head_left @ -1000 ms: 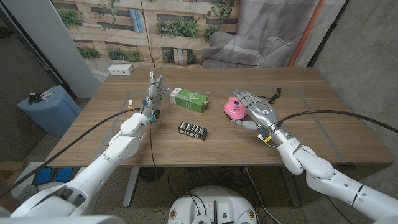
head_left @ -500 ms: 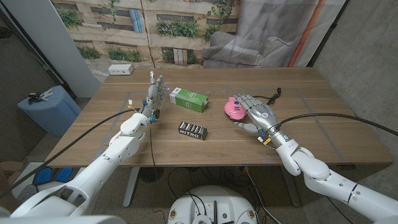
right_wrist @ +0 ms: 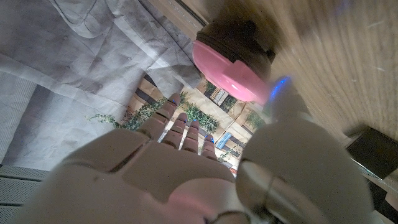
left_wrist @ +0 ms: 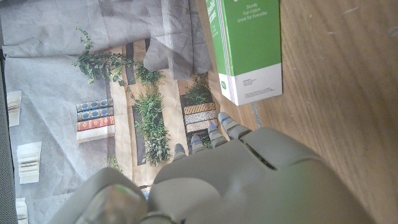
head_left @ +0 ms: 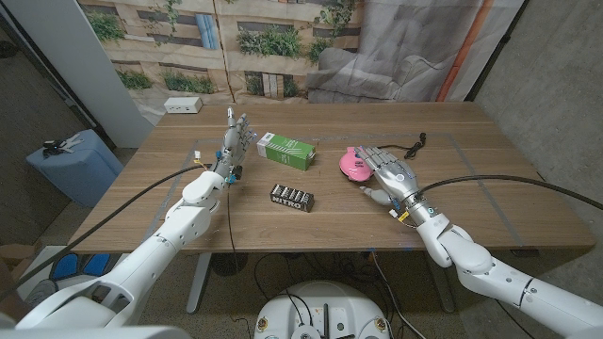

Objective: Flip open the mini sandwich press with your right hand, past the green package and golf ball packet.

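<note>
Head view: right hand (head_left: 388, 172) sits just right of the pink mini sandwich press (head_left: 354, 164), fingers spread and slightly curled, holding nothing, fingertips at or near the press's right rim; contact can't be confirmed from here. Over the last second the hand has slid back toward the near edge and off the top of the press, with about as much pink showing now as before. Press looks closed or barely cracked; right wrist view shows a pink rounded lid (right_wrist: 231, 73) over a dark base, with a thumb (right_wrist: 283, 102) close under it, blurred. Judgement: the flip is not done, and the hand seems to be resetting for a hook under the lid edge rather than finishing. Press sits right of centre on the surface, toward the far half, a black cord (head_left: 413, 147) trailing behind it. Lid is smooth glossy plastic, round, likely slippery for a fingertip lift. Left of it lies the green package (head_left: 285, 151), a matte cardboard box with white print, long and rectangular; nearer the front edge, the golf ball packet (head_left: 293, 197), a small dark sleeve with white lettering. Left hand (head_left: 236, 141) stands upright on its edge at the left of the green package, fingers apart, empty; left wrist view shows its fingers (left_wrist: 217, 134) short of the box end. Surface (head_left: 490, 188) is wood grain, matte.
</note>
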Action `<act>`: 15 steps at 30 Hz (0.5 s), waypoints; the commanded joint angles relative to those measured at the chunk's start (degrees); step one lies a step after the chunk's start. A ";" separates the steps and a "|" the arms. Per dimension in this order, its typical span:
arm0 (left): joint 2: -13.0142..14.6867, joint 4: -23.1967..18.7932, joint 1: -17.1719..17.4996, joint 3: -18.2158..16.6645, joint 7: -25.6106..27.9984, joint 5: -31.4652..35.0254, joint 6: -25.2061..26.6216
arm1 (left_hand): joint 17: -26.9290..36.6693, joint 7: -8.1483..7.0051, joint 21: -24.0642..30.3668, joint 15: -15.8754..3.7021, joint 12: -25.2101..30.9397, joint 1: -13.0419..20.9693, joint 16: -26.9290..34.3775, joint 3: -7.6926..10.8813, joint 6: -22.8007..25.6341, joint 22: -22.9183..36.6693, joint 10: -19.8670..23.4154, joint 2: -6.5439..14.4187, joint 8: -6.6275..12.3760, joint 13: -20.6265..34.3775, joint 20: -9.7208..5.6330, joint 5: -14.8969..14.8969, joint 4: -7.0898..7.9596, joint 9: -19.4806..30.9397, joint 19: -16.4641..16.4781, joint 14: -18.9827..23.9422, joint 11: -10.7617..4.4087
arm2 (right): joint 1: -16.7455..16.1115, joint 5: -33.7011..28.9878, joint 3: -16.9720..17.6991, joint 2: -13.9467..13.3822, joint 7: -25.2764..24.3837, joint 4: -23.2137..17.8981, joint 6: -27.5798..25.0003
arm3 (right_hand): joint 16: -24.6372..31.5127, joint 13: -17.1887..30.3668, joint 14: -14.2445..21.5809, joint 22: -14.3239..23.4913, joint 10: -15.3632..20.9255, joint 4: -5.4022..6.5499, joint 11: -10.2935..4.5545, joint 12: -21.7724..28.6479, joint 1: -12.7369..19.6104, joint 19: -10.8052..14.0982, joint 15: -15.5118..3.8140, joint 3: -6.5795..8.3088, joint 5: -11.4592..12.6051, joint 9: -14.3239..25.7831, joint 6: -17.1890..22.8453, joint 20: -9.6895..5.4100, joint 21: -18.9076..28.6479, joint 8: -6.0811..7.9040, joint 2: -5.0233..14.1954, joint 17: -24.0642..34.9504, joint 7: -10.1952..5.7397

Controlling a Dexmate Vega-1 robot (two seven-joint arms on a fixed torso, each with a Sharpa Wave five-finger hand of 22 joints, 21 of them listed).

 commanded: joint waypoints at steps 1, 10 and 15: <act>0.00 -0.04 0.00 0.00 0.01 0.01 0.04 | 0.19 -0.47 0.36 -2.08 0.40 -0.01 0.40 -0.44 -1.95 0.15 -0.27 2.98 0.29 0.14 -0.21 0.27 0.04 0.26 0.20 -0.42 0.04 | 1.45 -1.28 -2.34 0.99 -0.97 1.97 -2.67 | 0.19 0.07 0.37 0.00 0.56 0.16 -0.07 0.15 1.39 0.79 -0.04 0.62 -0.07 0.13 -0.04 -0.10 0.34 0.27 0.27 0.04 -0.14; -0.01 -0.04 0.01 0.01 0.01 0.01 0.03 | 0.19 -0.46 0.35 -2.08 0.35 -0.02 0.40 -0.44 -1.98 0.15 -0.40 2.98 0.28 0.14 -0.18 0.27 0.04 0.26 0.16 -0.42 -0.01 | 2.76 -1.55 -3.89 1.89 -1.28 3.45 -3.20 | 0.14 0.08 0.58 -0.01 0.76 0.20 -0.02 0.08 3.29 1.06 0.02 1.09 -0.12 0.14 -0.28 -0.06 0.24 0.16 -0.20 -0.05 0.00; -0.02 -0.03 0.01 0.01 0.01 0.01 0.01 | 0.19 -0.46 0.36 -2.10 0.37 -0.02 0.40 -0.44 -1.99 0.15 -0.35 2.98 0.27 0.13 -0.20 0.27 0.04 0.26 0.19 -0.43 0.01 | 3.32 -1.75 -4.37 2.29 -2.08 3.89 -3.77 | 0.25 0.09 0.99 0.00 1.32 0.29 -0.13 0.22 4.11 1.39 -0.12 1.25 -0.18 0.14 0.12 -0.06 0.27 0.29 -0.47 -0.08 0.06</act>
